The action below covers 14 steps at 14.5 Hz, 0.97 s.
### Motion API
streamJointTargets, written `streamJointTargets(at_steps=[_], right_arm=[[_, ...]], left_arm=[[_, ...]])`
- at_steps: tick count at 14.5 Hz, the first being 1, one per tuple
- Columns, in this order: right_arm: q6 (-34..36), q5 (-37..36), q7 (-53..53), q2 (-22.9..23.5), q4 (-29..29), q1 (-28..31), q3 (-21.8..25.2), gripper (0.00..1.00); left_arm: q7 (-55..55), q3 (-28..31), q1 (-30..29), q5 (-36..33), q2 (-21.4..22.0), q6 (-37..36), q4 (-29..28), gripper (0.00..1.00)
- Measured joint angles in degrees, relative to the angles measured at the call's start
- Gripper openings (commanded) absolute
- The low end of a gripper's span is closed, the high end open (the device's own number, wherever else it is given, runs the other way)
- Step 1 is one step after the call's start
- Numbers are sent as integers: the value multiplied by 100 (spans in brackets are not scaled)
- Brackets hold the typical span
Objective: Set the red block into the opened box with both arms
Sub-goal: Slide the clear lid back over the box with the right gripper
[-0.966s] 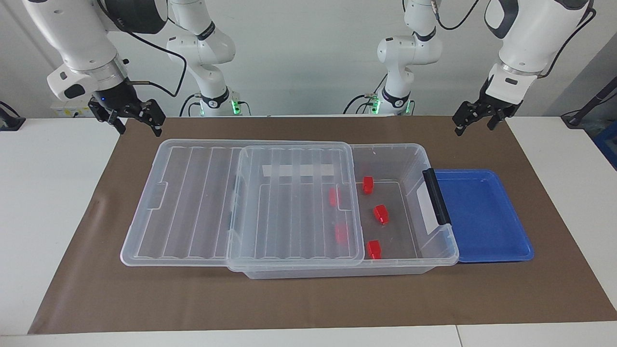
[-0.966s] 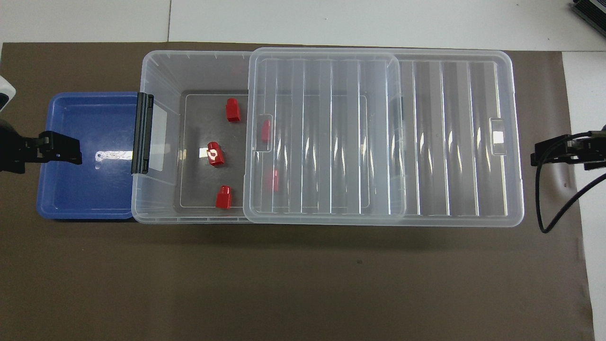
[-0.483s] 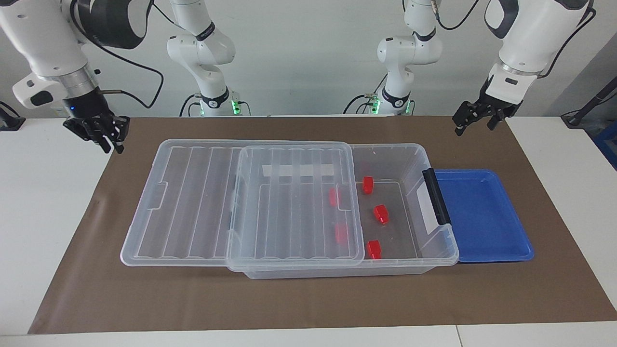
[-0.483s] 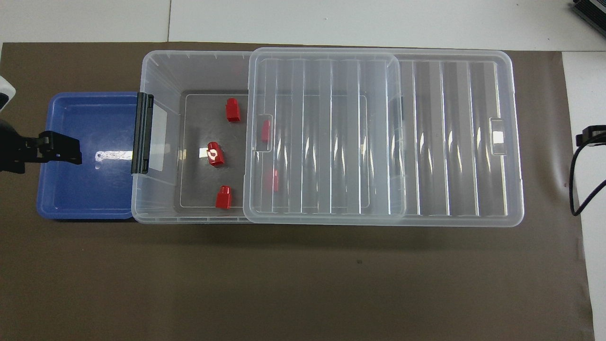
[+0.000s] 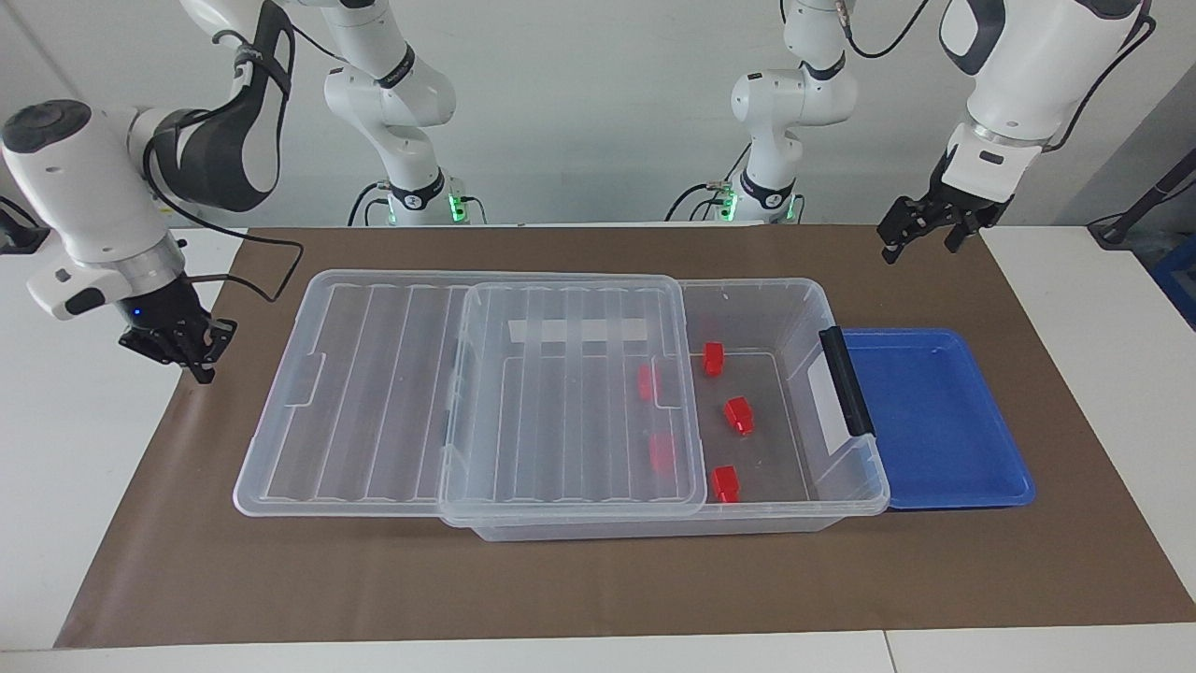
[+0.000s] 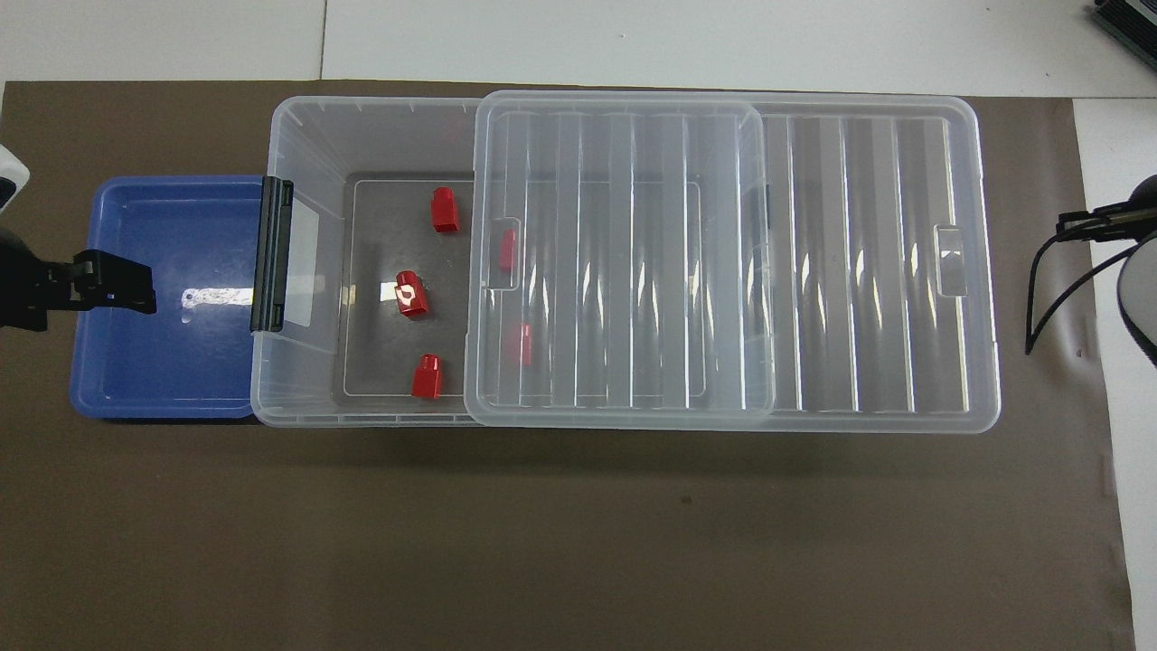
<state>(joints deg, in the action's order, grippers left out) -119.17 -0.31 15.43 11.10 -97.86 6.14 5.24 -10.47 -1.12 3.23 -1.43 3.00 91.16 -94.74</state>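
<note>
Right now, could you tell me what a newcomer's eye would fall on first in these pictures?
Probably the box at the middle of the mat, its ribbed lid slid toward the right arm's end, with five red blocks inside, two of them under the lid. Next, the empty blue tray beside the box at the left arm's end. The right gripper, shut and empty, hangs by the lid's end.

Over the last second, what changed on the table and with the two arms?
The right gripper swung along the right arm's end of the table toward the facing camera, dropped lower over the mat's edge, and closed on nothing. The left gripper stayed open, waiting above the blue tray. The box, lid, tray and red blocks did not move.
</note>
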Motion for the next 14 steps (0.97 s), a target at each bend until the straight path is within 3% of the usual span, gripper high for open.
streamJointTargets(at_steps=[5, 14], right_arm=[[-413, 377, 1, 329, 8, -245, -34, 0], [-520, 388, -673, 348, 21, -1032, -38, 0]], left_arm=[[0, 0, 0, 0, 0, 0, 0, 100], [0, 0, 0, 0, 0, 3, 0, 100]])
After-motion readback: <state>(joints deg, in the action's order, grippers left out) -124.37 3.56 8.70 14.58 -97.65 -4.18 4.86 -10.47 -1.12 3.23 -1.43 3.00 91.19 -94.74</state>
